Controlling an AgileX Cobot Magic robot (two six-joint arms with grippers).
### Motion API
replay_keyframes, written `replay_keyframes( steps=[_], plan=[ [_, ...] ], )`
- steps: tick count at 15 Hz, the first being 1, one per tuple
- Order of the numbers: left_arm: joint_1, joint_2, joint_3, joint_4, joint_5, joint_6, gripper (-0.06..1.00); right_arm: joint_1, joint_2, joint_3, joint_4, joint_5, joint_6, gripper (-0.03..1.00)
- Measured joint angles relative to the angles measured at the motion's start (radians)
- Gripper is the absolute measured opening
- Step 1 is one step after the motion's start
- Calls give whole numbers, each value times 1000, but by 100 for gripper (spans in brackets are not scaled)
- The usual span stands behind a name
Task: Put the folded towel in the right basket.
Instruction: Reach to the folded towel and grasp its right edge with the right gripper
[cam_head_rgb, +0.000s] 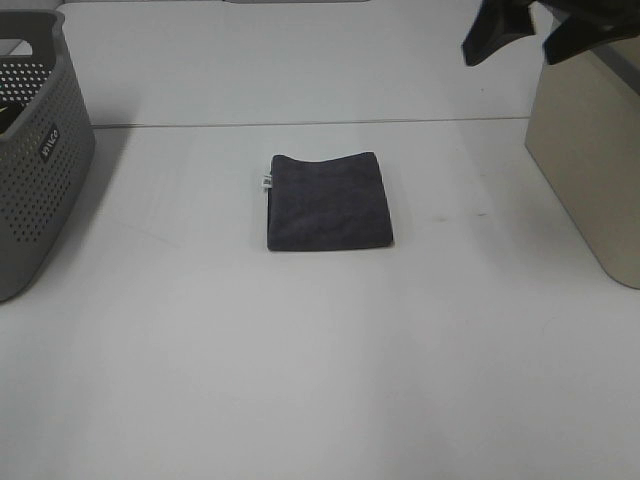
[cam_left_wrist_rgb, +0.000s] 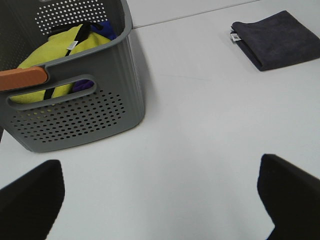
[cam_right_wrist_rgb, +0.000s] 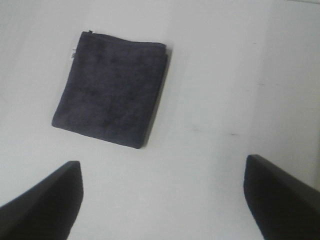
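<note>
Towel: folded, flat on tabletop (dark grey).
Right fingers: spread apart, empty.
Left fingers: spread apart, empty.

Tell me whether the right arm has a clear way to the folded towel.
Probably yes: the right hand is open above bare table, and the towel lies flat with nothing on it.
</note>
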Motion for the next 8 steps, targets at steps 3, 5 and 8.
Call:
replay_keyframes(
  steps=[3,5,8],
  plan=[
    [0,0,0,0,0,0,99,58,194,-106,31,0,0,80],
    [0,0,0,0,0,0,99,58,287,-154,54,9,11,76],
    [0,0,0,0,0,0,99,58,389,-209,88,34,11,75]
  ],
)
